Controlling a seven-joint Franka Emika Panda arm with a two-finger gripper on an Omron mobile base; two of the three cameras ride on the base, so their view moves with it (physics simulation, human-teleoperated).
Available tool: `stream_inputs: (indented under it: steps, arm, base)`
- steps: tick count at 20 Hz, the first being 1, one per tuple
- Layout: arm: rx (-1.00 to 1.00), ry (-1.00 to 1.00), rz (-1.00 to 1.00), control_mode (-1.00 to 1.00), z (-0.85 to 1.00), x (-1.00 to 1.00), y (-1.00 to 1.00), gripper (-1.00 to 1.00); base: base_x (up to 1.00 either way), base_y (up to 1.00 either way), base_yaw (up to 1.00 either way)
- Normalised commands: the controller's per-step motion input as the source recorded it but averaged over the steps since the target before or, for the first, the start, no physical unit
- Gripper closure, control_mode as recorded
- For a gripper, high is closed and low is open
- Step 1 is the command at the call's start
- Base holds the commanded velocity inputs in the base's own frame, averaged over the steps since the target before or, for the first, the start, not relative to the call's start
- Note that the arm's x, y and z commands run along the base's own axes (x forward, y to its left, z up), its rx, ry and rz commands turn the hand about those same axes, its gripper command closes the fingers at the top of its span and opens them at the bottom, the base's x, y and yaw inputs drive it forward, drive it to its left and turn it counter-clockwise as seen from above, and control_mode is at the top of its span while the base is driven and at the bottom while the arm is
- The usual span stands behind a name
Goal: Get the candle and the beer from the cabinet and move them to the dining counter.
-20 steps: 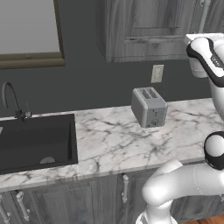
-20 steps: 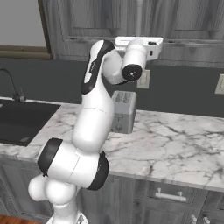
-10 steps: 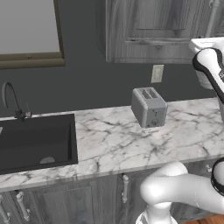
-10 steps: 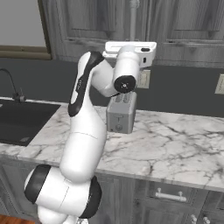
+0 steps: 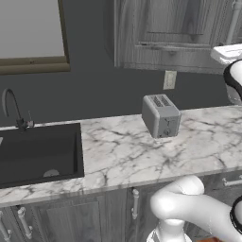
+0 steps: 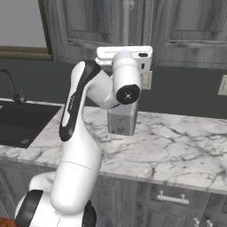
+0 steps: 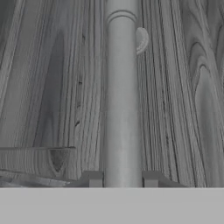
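Note:
The cabinet (image 6: 84,26) hangs over the worktop with one grey panelled door partly open, and it also shows in the left base view (image 5: 165,28). The candle and the beer are hidden. My gripper (image 7: 122,179) is raised against the door, shut on the cabinet's silver bar handle (image 7: 121,100). A dark fingertip (image 7: 94,178) presses each side of the bar. In the right base view the handle (image 6: 127,15) runs up just above my white hand (image 6: 125,53). The dining counter is out of view.
A silver toaster (image 5: 160,115) stands on the marble worktop (image 5: 123,156) below the cabinet. The black sink (image 5: 38,151) with its faucet (image 5: 14,108) lies to the left. A wall outlet (image 5: 169,79) sits behind the toaster. Low cupboards (image 6: 173,199) run under the worktop.
The hand has dropped slightly and pulled back from the cabinet, drawing the door open by the bar handle. The gripped door has swung outward; the toaster and base have not moved.

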Motion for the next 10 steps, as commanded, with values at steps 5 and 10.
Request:
stream_inputs:
  steps: [5, 10]
  arm:
    - [0.0, 0.0, 0.09, -1.0, 0.0, -0.49, 0.19, 1.0]
    - [0.0, 0.0, 0.07, -1.0, 0.0, -0.52, 0.17, 1.0]
  base:
    - [0.0, 0.0, 0.0]
    - [0.0, 0.0, 0.0]
